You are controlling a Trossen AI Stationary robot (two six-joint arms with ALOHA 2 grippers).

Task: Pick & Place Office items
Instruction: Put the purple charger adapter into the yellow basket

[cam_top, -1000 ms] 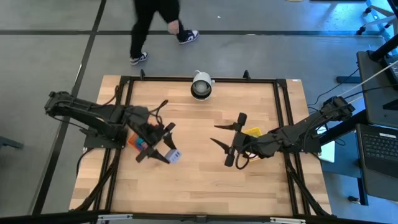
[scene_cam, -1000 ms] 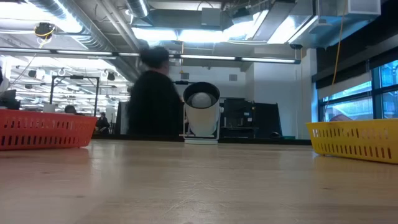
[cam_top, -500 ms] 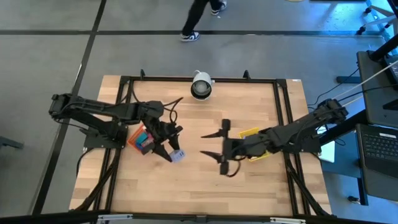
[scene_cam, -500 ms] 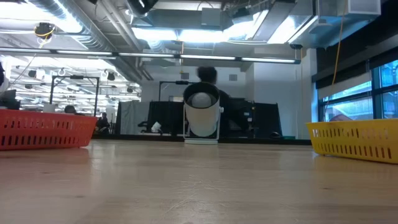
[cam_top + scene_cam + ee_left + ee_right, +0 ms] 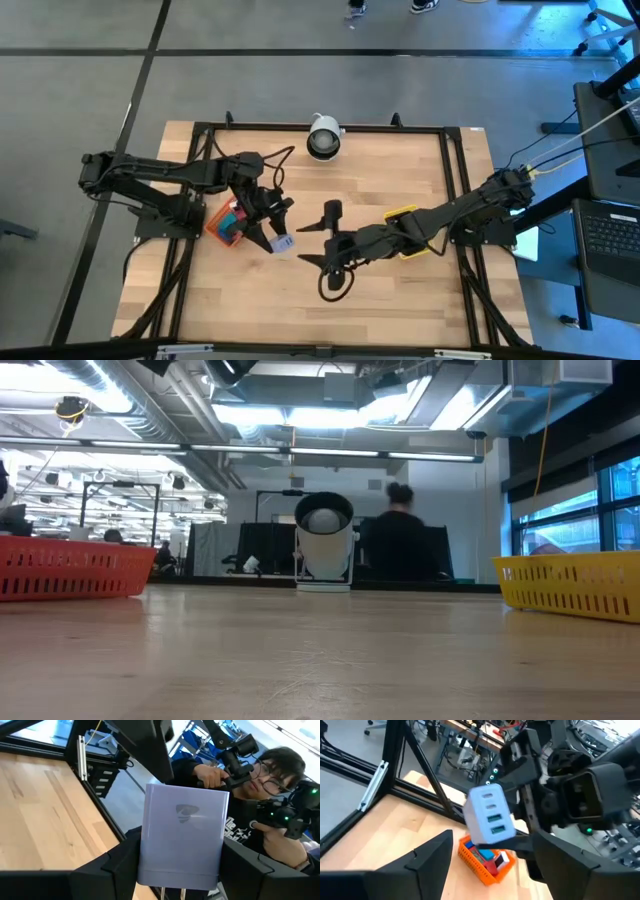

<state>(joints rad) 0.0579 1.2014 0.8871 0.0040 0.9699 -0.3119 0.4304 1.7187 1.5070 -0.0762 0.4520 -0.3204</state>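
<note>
A lavender block [image 5: 182,837] with ports on one end [image 5: 492,820] hangs above the table beside the orange tray [image 5: 222,225], with my left gripper [image 5: 278,235] shut on it. The tray holds red, blue and pink office items [image 5: 490,856]. My right gripper [image 5: 316,240] stands open just right of the block, its fingers [image 5: 427,860] pointing at the port end without touching it. Neither gripper shows in the low view. My left gripper pinches the lavender block by its two narrow side edges [image 5: 142,845], one finger [image 5: 120,865] on each side, its broad face toward the wrist camera. The fingers reach nearly level from the table's left. The block is lifted clear, port end toward my right gripper, metal prongs [image 5: 172,892] toward the wrist.
A yellow tray [image 5: 403,214] lies under my right arm; in the low view it stands at the right [image 5: 570,582], opposite the orange tray [image 5: 70,568]. A white camera housing [image 5: 322,137] sits at the far edge. A person [image 5: 260,795] works controls beyond the table.
My right gripper has travelled toward the table's left, up to the lavender block, and its fingers have spread wider. My left gripper has rolled its wrist and shifted a little toward the right, so the block has turned while staying clear of the table beside the orange tray.
</note>
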